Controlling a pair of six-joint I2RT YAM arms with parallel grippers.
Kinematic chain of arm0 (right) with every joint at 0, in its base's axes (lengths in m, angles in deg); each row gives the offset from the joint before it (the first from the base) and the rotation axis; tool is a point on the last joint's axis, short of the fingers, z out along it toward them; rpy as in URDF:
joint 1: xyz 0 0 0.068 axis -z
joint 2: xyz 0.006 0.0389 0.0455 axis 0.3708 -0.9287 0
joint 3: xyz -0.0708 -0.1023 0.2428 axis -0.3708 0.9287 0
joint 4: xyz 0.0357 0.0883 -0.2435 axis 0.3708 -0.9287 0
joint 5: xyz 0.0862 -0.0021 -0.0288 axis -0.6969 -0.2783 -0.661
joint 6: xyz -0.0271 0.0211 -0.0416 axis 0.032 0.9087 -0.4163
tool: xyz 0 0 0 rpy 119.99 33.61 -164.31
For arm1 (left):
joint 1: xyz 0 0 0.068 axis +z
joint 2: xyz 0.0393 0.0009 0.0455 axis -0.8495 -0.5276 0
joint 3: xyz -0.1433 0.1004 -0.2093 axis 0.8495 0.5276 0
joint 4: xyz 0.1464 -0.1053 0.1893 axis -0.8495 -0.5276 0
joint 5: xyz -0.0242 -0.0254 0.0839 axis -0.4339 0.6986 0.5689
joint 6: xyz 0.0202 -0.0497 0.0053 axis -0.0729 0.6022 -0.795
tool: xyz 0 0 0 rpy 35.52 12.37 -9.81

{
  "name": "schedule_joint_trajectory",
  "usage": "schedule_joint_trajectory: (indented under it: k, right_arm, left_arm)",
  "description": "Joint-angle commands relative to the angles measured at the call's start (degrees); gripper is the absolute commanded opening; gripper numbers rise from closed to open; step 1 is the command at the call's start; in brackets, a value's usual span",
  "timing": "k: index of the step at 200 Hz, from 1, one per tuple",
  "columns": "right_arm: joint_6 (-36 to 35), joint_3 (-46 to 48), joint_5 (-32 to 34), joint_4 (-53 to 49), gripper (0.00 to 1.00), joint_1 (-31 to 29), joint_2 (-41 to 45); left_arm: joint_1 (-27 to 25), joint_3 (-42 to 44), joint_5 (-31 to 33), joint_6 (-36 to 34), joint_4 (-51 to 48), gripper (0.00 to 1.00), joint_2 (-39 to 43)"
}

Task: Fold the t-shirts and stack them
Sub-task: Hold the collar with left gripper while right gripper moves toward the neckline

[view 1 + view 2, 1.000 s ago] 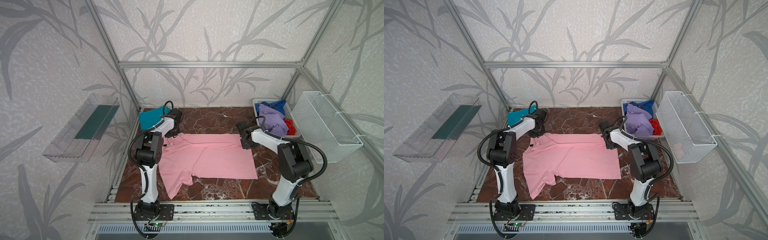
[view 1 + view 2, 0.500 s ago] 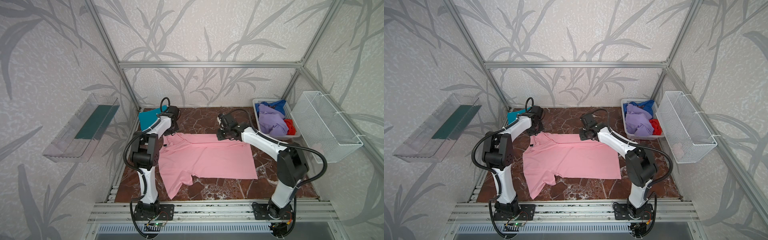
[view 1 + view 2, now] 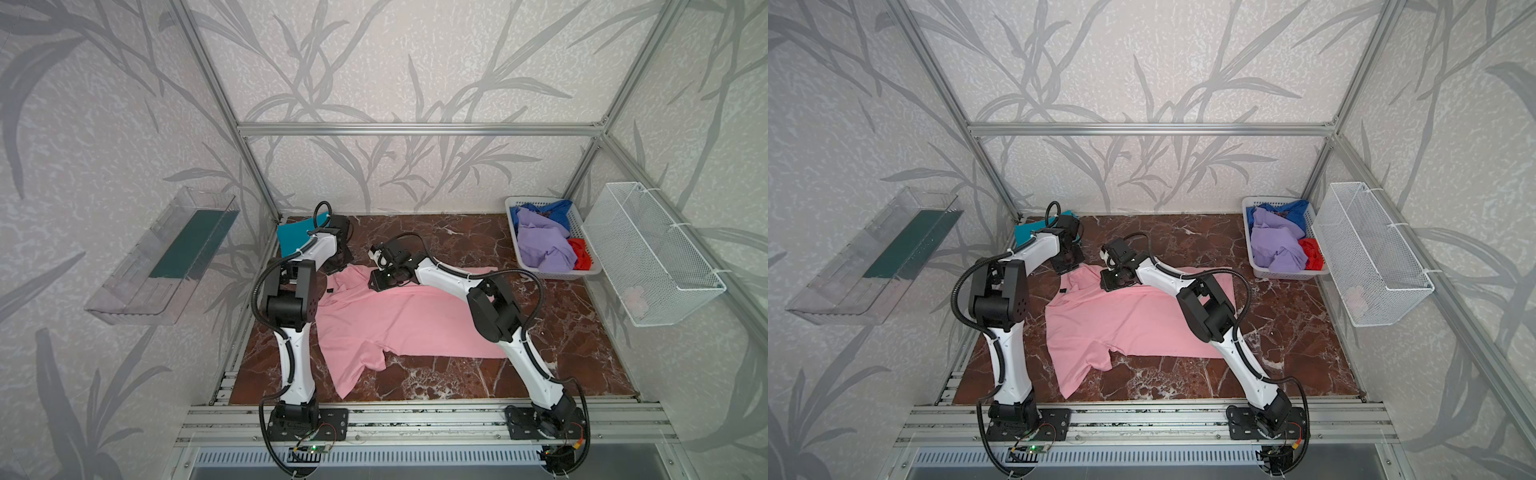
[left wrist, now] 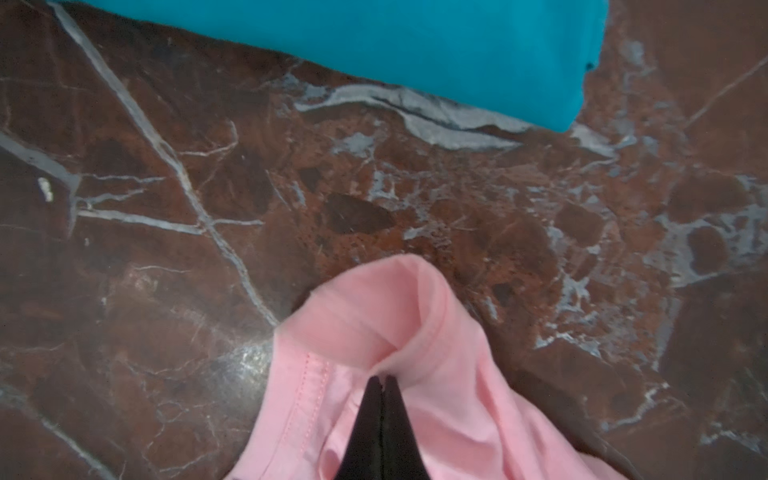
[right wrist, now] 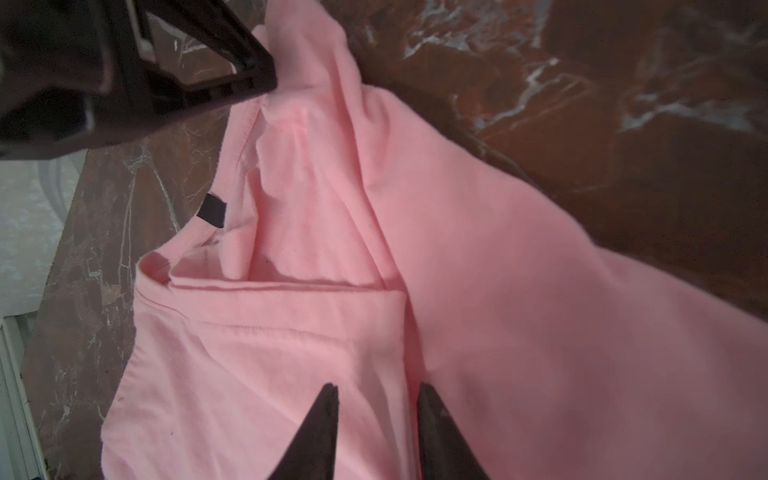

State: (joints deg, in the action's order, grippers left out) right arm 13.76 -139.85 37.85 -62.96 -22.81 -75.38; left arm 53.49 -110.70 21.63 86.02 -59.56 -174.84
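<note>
T-shirts, five. One light pink t-shirt (image 3: 399, 324) lies spread flat on the marble table (image 3: 573, 332), with one sleeve trailing toward the near edge and a black neck label (image 5: 212, 210) showing at its collar. One teal t-shirt (image 3: 291, 239) sits folded in the far left corner, apart from the pink one. One lavender t-shirt (image 3: 540, 245), one blue t-shirt (image 3: 555, 208) and one red t-shirt (image 3: 582, 255) are heaped unfolded in the single white slotted basket (image 3: 552, 275) at the far right. Wall fittings, two: one white wire basket (image 3: 648, 257) on the right and one clear plastic tray (image 3: 162, 257) on the left. Grippers, two. The left gripper (image 4: 381, 382) is at the far left corner of the pink t-shirt, with its fingers pressed together on a bunched fold of the cloth by the collar. The right gripper (image 5: 376, 395) stands over the shoulder area just beside it, its fingers spread with a ridge of pink cloth running between them. The wrist view cuts off too close to tell whether the tips touch the cloth. Changes from a second ago: the right gripper has travelled from the shirt's far right corner, near the slotted basket, along the far edge to the collar end. The left arm has kept to its corner. The pink t-shirt's outline on the table is much the same.
</note>
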Motion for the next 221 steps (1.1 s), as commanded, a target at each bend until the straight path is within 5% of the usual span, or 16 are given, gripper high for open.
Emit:
schedule_joint_trajectory:
  k: [1,57,129,221]
  right_arm:
    - [1.1,-5.2,-2.5,-0.9,0.34,0.0,-3.3]
    - [-1.9,-3.5,-1.2,0.8,0.09,-1.6,-2.0]
    - [-8.9,31.8,2.0,21.8,0.11,-3.7,17.6]
    - [-12.9,47.0,4.6,22.3,0.20,-8.2,29.1]
  left_arm:
    - [0.9,-1.8,-0.9,0.8,-1.1,0.02,-1.4]
    - [3.3,-0.5,-1.5,1.2,-0.2,0.02,-3.0]
    - [6.5,-1.3,-2.5,1.2,0.1,0.00,-5.3]
    - [8.1,-1.5,-3.0,1.4,-2.3,0.00,-1.9]
